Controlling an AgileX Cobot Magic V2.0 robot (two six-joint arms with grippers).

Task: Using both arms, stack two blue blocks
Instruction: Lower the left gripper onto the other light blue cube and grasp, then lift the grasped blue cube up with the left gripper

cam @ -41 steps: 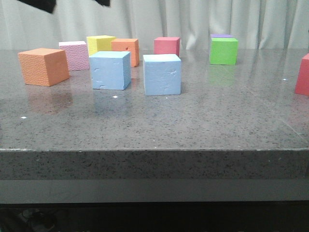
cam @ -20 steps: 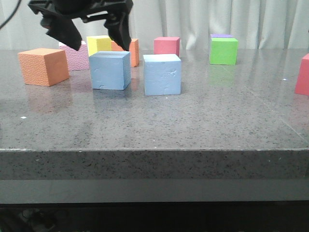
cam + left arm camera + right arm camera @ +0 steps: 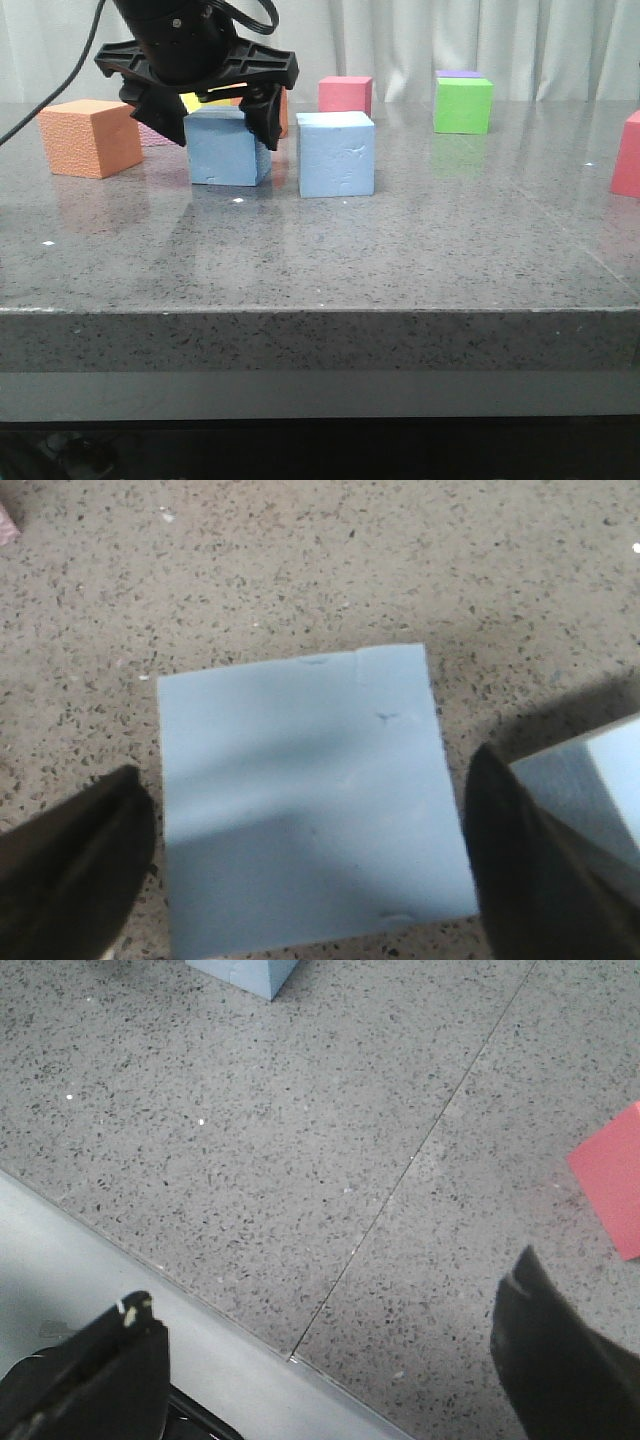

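Two pale blue blocks stand side by side on the table: the left blue block [image 3: 228,150] and the right blue block [image 3: 336,153]. My left gripper [image 3: 215,125] is open and low over the left blue block, with one finger on each side of it. In the left wrist view the left blue block [image 3: 300,790] lies between the fingers [image 3: 70,870] with small gaps on both sides, and the right blue block [image 3: 600,780] shows beyond one finger. My right gripper [image 3: 325,1370] is open and empty over the table's front edge; it is out of the front view.
An orange cube [image 3: 90,137] stands left of the gripper. Pink, yellow and orange blocks are partly hidden behind it. A red-pink block [image 3: 346,95] and a green block [image 3: 464,105] stand at the back, and a red block [image 3: 628,155] at the right edge, also in the right wrist view [image 3: 615,1175].
My left gripper has come down from above the back-left blocks and now straddles the left blue block. The blocks have not moved.
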